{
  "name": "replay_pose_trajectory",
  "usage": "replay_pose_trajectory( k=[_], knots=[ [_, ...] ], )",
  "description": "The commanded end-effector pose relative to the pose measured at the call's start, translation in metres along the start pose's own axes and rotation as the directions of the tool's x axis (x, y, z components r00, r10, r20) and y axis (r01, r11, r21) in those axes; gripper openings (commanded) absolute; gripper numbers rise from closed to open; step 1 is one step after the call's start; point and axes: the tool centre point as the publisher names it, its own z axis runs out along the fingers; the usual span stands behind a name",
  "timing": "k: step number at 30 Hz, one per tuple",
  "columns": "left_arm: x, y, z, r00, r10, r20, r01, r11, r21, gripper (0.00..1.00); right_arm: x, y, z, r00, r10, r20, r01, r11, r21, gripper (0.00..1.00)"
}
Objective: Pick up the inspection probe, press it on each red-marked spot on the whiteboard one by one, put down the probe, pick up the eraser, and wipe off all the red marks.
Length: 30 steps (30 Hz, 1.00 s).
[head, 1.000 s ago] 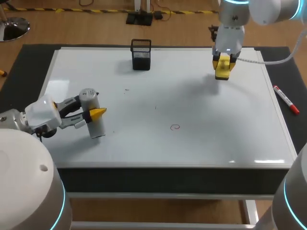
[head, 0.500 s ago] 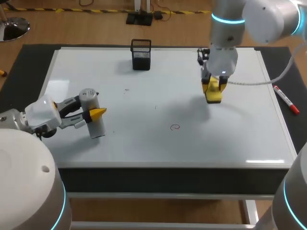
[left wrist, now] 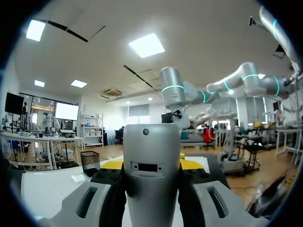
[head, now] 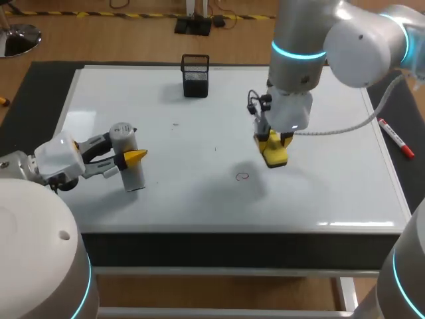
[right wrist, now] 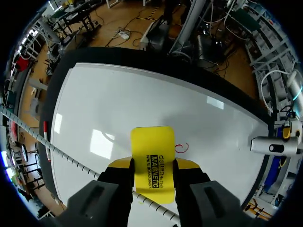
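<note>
- Since a second ago my right arm has swung in from the far right part of the whiteboard (head: pixel 319 193) toward the middle and closer to the near edge; the left arm hasn't budged.
- right claw (head: pixel 271 150): clamped on the yellow eraser (head: pixel 275 157), one finger on each long side, jaws only as wide as the block. In the wrist view the eraser (right wrist: pixel 151 142) sticks out ahead of the fingertips.
- Eraser sits over the board's middle, close to the red mark (head: pixel 242 176) and on its far-right side. In the right wrist view the red mark (right wrist: pixel 182 148) lies just beside the eraser's edge. The eraser doesn't touch the board.
- left claw (head: pixel 131 157): closed on the grey probe (head: pixel 123 136), fingers hugging it from both sides about mid-body. The left wrist view shows the probe (left wrist: pixel 151 175) filling the gap between them.
- Probe stands roughly upright over the board's near-left area, well apart from the red mark.
- Black mesh cup (head: pixel 195 75) at the board's far edge, left of centre.
- Red marker (head: pixel 396 138) lies on the dark mat (head: pixel 33 93) off the board's right edge.
</note>
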Motion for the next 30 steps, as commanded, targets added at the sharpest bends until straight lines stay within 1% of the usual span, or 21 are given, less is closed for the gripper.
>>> replay_pose_trajectory(
  k=[1,2,3,4,16,19,23,30],
  knots=[
    [0.001,0.000,0.000,1.000,0.002,0.002,-0.002,1.000,0.003,0.00,-0.022,0.005,0.009,0.999,-0.035,-0.040,0.038,0.997,0.066,0.00],
    [0.001,0.000,0.000,1.000,0.002,0.002,-0.002,1.000,0.003,0.00,-0.026,0.005,0.008,0.998,-0.050,-0.036,0.052,0.997,0.060,0.00],
    [0.001,0.000,0.000,1.000,0.002,0.002,-0.002,1.000,0.003,0.00,-0.029,0.005,0.007,0.998,-0.043,-0.039,0.045,0.997,0.059,0.00],
    [0.001,0.000,0.000,1.000,0.002,0.002,-0.002,1.000,0.003,0.00,-0.031,0.002,0.003,0.999,-0.051,-0.010,0.052,0.997,0.049,0.00],
    [0.001,0.000,0.000,1.000,0.002,0.002,-0.002,1.000,0.003,0.00,-0.031,0.002,0.003,0.999,-0.051,-0.010,0.052,0.997,0.049,0.00],
    [0.001,0.000,0.000,1.000,0.002,0.002,-0.002,1.000,0.003,0.00,-0.030,-0.001,0.005,0.996,-0.080,-0.038,0.081,0.996,0.033,0.00],
    [0.001,0.000,0.000,1.000,0.002,0.002,-0.002,1.000,0.003,0.00,-0.038,0.004,0.015,0.992,-0.123,-0.031,0.123,0.992,0.010,0.00],
    [0.001,0.000,0.000,1.000,0.002,0.002,-0.002,1.000,0.003,0.00,-0.053,0.011,0.035,0.982,-0.189,-0.021,0.189,0.982,0.003,0.00]
  ],
)
